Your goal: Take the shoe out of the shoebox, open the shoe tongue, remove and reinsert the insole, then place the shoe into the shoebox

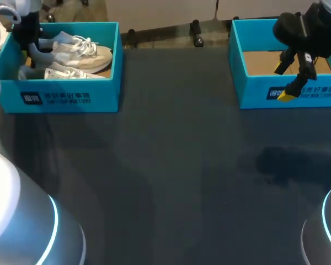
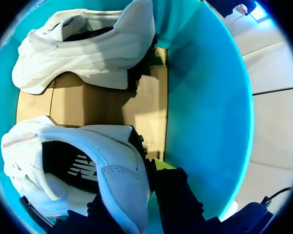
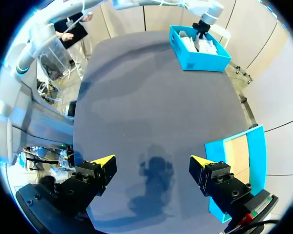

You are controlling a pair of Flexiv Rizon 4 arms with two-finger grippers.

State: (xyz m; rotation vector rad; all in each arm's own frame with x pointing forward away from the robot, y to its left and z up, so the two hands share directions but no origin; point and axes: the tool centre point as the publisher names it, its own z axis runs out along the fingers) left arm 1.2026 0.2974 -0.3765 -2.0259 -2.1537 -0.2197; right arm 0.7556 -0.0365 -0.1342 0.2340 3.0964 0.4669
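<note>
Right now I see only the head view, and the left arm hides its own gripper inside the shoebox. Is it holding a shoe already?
Observer: Yes. In the left wrist view the left gripper is shut on the heel of one shoe.
Operator: Is the insole inside that shoe?
Observer: Yes, a dark insole lies inside it.
Operator: And the right gripper?
Observer: The right gripper is open and empty, over the bare table.
</note>
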